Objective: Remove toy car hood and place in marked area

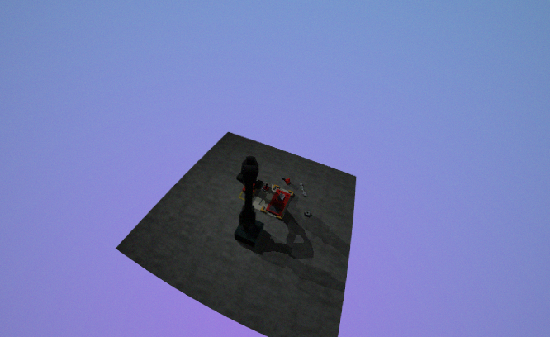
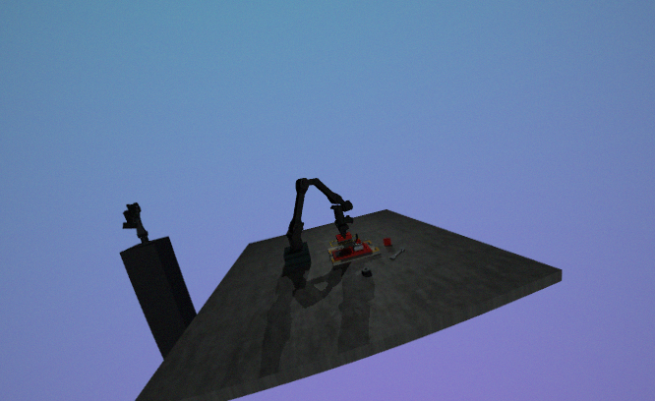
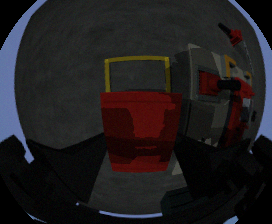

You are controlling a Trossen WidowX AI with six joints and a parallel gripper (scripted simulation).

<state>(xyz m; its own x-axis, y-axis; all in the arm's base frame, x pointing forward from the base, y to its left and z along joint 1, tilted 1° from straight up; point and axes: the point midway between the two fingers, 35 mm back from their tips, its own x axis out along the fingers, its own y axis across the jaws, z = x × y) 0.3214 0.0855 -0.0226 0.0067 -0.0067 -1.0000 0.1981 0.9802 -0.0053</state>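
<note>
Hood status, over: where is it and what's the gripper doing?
Gripper shut on red hood. Hood off the toy car, above the table, near edge of yellow marked area. Nothing seen blocking it.

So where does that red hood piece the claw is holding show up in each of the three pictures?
Top: the red hood peeks out left of the arm's column, mostly hidden by it.
Exterior: it hangs under the gripper, above the toy car.
Wrist: large and central, overlapping the yellow marked area.
Shared landmark: the toy car, beside the hood in every view.

Toy car (image 3: pixel 213 99) crowds right of yellow marked area (image 3: pixel 136 75); table (image 3: pixel 67 63) left open.
</note>
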